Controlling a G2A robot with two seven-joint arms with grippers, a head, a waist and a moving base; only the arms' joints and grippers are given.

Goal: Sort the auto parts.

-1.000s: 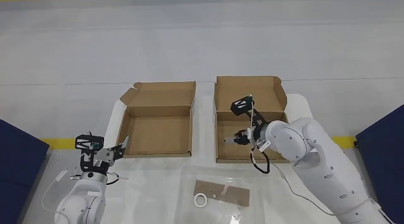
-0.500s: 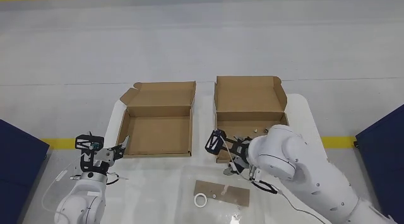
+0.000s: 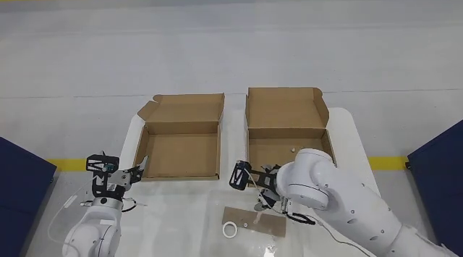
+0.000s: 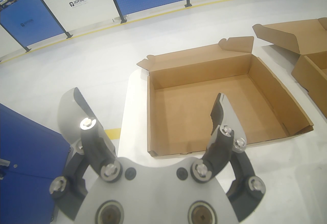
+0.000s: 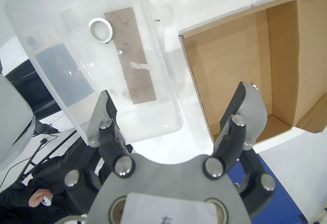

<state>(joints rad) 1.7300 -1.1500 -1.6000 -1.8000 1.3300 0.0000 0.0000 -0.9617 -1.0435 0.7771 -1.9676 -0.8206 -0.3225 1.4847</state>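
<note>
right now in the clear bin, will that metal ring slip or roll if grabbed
The ring looks shiny and smooth, so probably rigid and apt to slide on the slick floor of the clear bin. It lies flat, so rolling seems unlikely unless tipped.

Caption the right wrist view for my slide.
Open right gripper poised between a clear plastic tray holding a white ring and an open brown cardboard box.

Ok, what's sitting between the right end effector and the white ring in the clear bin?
In the right wrist view, a brown strip on the clear bin floor, with a small bolt and a pale scrap.
</note>
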